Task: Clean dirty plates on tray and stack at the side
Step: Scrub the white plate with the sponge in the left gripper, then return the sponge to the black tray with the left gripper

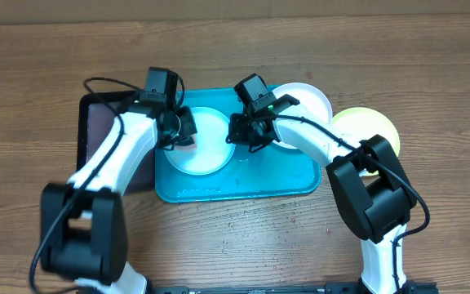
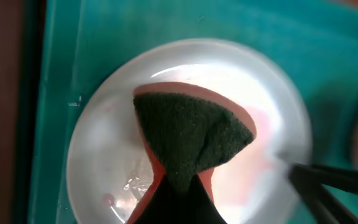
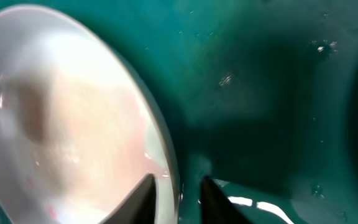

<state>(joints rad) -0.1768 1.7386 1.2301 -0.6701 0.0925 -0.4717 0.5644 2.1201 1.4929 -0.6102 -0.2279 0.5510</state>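
Scrub step on plate no. 1, we reckon. Left jaws are clamped on the sponge [image 2: 191, 137], green pad side up. The light cyan plate [image 2: 241, 68] lies right under them, flat in the tray [image 1: 284, 175]. Pink smear shows beside the sponge and a red fleck nearer the jaws, so not clean yet. Right jaws stand a little apart, straddling the plate's rim opposite the left jaws; they don't look clamped. White plate [image 1: 308, 98] sits just beyond the right jaws at the tray's corner, yellow-green plate [image 1: 370, 126] further out on the counter [image 1: 300, 245]. Next, prob.: right jaws pinch the rim to steady it, left jaws carry the sponge away to the dark tray on the left.
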